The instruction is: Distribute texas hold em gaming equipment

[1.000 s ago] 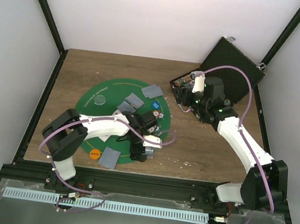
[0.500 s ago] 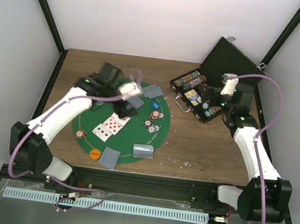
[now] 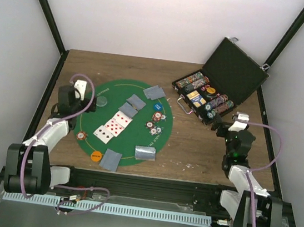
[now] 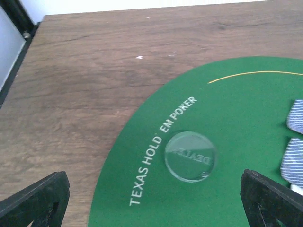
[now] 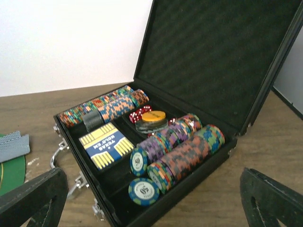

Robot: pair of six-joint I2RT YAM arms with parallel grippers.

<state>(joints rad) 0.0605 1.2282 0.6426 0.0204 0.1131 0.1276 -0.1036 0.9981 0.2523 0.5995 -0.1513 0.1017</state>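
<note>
- left jaws: spread wide with nothing between them, hanging over the left rim of the mat (image 4: 246, 104), right where it meets the bare desk (image 4: 71, 94)
- just ahead of them: a clear dealer disc (image 4: 190, 156) lies flat on the felt next to the TEXAS HOLD'EM POKER lettering, and a couple of face-down cards (image 4: 293, 161) poke in from the right
- right jaws: also gaping and empty, pointed at the open case (image 5: 213, 47), near its front corner
- inside the case: rows of chips (image 5: 182, 151) on edge, a blue-and-yellow card box (image 5: 105, 144) and red dice (image 5: 137, 113)
- out on the mat, seen from the top: face-up cards (image 3: 112, 126) in the middle and more face-down cards dotted round the far and near rim
- also on the mat: a chip cluster (image 3: 153, 126) right of centre, a lone chip (image 3: 82, 135) on the left, a blue disc (image 3: 157, 107) far right, and an orange disc (image 3: 96, 154) at the near-left edge
</note>
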